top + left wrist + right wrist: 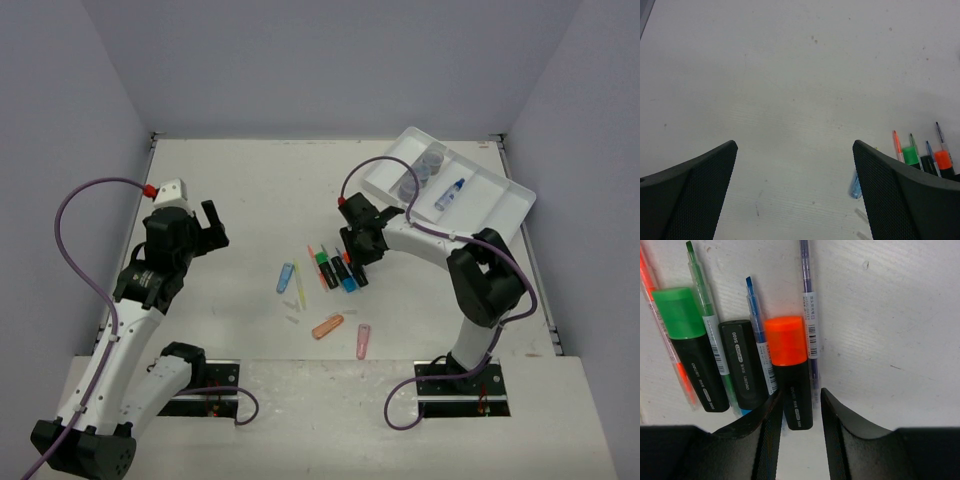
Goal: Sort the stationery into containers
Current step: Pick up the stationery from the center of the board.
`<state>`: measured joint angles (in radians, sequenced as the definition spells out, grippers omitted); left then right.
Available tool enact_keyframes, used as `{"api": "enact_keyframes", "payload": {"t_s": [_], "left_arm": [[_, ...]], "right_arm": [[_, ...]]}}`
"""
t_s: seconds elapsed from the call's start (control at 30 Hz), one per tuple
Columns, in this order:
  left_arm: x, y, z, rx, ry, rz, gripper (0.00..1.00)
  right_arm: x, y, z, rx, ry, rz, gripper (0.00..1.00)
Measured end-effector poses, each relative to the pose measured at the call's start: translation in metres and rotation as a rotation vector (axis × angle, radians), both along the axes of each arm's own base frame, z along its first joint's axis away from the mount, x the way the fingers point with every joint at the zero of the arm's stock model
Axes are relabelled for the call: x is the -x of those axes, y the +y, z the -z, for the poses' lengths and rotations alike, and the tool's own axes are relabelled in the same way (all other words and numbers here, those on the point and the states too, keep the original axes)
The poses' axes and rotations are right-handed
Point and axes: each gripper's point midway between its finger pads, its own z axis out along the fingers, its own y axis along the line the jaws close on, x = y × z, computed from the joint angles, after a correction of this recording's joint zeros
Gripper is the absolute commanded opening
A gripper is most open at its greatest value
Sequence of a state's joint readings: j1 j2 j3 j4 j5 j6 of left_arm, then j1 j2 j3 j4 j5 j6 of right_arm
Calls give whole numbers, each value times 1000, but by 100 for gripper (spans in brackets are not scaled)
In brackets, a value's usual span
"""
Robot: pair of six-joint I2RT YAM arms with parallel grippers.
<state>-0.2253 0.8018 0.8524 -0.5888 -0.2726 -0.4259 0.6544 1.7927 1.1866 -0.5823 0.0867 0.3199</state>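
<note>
- Two kinds of stationery already lie in the white divided plastic tray [500, 200], at 1 o'clock on the tabletop [230, 170] in the top view: round grey-blue pots [432, 160] and a small blue-tipped white pen [450, 193]. Everything else lies loose near the centre.
- In the same view the right fingers [354, 256] are down on the row of black highlighters. A pale blue capsule [285, 277] lies at 9 o'clock of that row. An orange capsule [327, 326] and a pink capsule [363, 340] lie at 6 o'clock. The left fingers [210, 214] hang at 9 o'clock, well apart from all of it.
- From the left wrist, the left fingers [695, 195] are spread wide over bare tabletop with nothing between them. Pen and highlighter tips show at 4 o'clock.
- From the right wrist, the right fingers [850, 440] are closing on the tail of the orange-capped black highlighter [790, 365]. It lies flat on the tabletop, not yet lifted. A thin purple pen [807, 315] lies just beside it at 3 o'clock, and a green-capped black highlighter [685, 335] sits farther off at 9 o'clock.
- Judged step: nudging the orange-capped highlighter straight in its row. The next move calls for a brief squeeze on the spot. The release should come right here on the tabletop, and the purple pen must not be dragged along.
</note>
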Motion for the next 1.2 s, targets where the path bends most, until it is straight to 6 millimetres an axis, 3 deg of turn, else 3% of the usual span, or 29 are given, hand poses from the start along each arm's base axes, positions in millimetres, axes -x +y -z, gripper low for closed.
{"api": "enact_keyframes", "payload": {"t_s": [0.57,0.9,1.03,1.2], "left_arm": [[1,-1,-3,5,-11,4,100],[2,0,-5,7,-20,4,100],[2,0,-6,8,-24,5,100],[3,0,-7,9,-26,5,100]], "right_arm": [[2,10,11,4,30,-25,32],[4,13,17,14,50,-33,43],[7,15,20,24,61,-40,37],[7,16,20,26,65,-43,23]]}}
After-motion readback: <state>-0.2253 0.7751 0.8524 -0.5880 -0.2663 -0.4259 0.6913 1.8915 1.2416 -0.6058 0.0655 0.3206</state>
